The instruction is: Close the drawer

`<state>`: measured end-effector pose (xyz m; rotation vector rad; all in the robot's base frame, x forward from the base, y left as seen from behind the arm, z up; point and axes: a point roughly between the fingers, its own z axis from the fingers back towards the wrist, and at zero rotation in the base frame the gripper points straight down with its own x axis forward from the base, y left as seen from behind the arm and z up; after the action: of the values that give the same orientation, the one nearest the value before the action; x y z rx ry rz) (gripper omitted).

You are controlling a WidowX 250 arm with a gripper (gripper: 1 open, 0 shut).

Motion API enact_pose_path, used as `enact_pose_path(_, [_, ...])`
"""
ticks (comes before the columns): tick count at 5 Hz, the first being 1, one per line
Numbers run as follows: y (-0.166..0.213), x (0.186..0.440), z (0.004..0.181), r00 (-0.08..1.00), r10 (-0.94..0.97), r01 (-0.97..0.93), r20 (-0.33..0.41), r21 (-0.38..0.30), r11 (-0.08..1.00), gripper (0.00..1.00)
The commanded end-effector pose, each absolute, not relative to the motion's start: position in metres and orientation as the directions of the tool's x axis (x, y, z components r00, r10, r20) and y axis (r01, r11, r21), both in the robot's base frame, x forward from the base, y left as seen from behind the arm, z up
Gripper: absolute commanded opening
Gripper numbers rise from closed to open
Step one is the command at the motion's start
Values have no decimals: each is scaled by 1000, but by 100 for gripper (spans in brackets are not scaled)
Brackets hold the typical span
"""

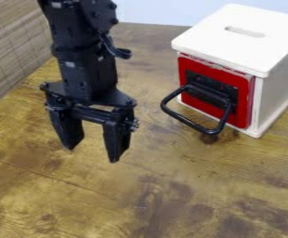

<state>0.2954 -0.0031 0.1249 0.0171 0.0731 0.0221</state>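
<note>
The gripper (pixel 92 141) hangs over the left half of the desk (pixel 209 200), its two black fingers (pixel 114 144) pointing down and spread apart with nothing between them. The tips sit just above the wood, and whether they touch it cannot be told. The black arm rises from them to the top edge of the view.

The drawer (pixel 214 91) is at the right, in a white cabinet (pixel 252 46) standing at the far right of the desk. Its red front faces left and near, and stands out a little from the cabinet's white face. A black bracket (pixel 213 89) sits on the red front, and a large black loop handle (pixel 190 114) hangs from it, reaching down and out toward the desk surface. What the drawer holds cannot be seen. The cabinet's top has a shallow slot-shaped recess (pixel 246 32).

The gripper is well apart from the handle, to its left. A ribbed tan wall (pixel 10 46) borders the desk on the far left.
</note>
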Motion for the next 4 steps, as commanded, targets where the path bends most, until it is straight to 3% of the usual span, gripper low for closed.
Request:
enact_pose_path(1, [3, 301, 145, 1000, -5, 6, -17, 25, 1000, 100])
enact_pose_path(3, [-6, 298, 159, 996, -89, 89, -10, 25, 996, 100])
enact_pose_path(4, [-6, 305, 153, 998, -53, 53, -14, 30, 998, 100])
